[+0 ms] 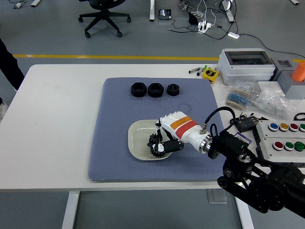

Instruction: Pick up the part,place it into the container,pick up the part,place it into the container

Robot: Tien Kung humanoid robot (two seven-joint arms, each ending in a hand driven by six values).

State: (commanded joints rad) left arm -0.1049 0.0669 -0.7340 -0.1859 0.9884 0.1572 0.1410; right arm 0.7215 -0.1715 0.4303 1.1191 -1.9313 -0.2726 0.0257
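One high head view, forward and down over the white table (57,124).

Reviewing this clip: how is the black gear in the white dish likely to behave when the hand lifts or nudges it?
The gear looks solid and rigid, probably heavy for its size. Its teeth should give the right hand, whose fingers are down over it, some purchase. It lies flat in the dish, so rolling seems unlikely; a nudge would probably slide it across the glossy surface.
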